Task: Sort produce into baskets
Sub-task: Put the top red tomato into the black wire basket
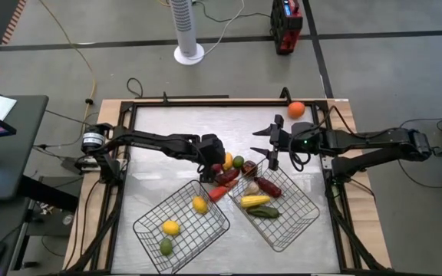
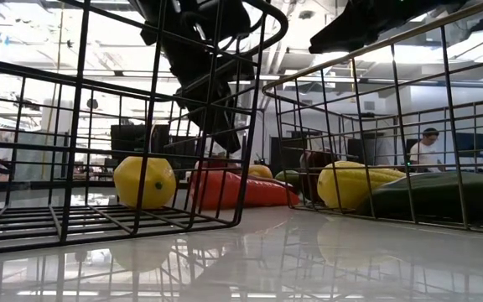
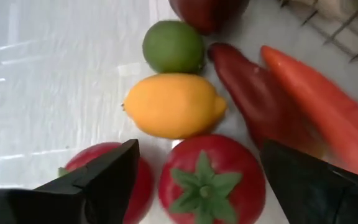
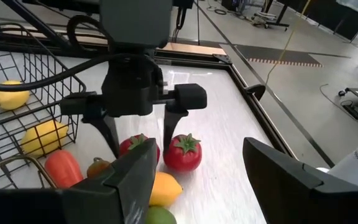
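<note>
My left gripper (image 4: 140,134) hangs over the produce pile (image 1: 229,170) on the desk (image 1: 167,123) between the two baskets (image 1: 181,222), fingers spread apart either side of a red tomato (image 3: 211,180), not clamped. My right gripper (image 1: 271,149) waits just right of the pile, fingers apart, holding nothing.

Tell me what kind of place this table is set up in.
Most likely a robotics lab or workshop, not a kitchen. The table stands on bare concrete with cables trailing across it, a white tower fan stands behind, and the low view shows an open room with monitors and a seated person.
</note>
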You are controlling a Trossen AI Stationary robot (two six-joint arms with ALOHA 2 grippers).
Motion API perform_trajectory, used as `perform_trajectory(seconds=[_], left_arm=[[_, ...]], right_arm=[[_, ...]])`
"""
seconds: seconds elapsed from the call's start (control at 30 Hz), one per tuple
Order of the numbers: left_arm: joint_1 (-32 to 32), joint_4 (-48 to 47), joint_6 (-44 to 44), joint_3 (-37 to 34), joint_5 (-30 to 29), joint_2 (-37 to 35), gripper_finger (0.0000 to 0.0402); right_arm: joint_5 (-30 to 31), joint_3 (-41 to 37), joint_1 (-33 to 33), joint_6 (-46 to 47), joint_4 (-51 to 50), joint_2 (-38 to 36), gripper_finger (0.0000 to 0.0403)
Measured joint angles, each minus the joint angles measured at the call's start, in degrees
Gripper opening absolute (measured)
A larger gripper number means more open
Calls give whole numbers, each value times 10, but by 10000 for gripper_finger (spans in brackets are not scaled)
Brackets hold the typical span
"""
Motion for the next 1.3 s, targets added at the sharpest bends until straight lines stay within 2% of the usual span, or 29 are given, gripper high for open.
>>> perform_trajectory(seconds=[0.17, 0.37, 0.63, 0.8, 1.0, 1.3], left_arm=[[19, -29, 39, 14, -1, 0, 317], [55, -26, -8, 14, -1, 0, 316], [91, 26, -98, 14, 0, 0, 316], [99, 31, -147, 13, -4, 36, 316], [98, 30, -155, 14, -13, 73, 316], [100, -36, -155, 14, -28, 75, 316]], right_arm=[[0, 0, 0, 0, 0, 0, 268], [0, 0, 0, -1, 0, 0, 268], [0, 0, 0, -3, 0, 0, 268], [0, 0, 0, -3, 0, 1, 268], [-1, 0, -1, -2, -2, 14, 268], [-1, 0, -3, -2, -2, 25, 268]])
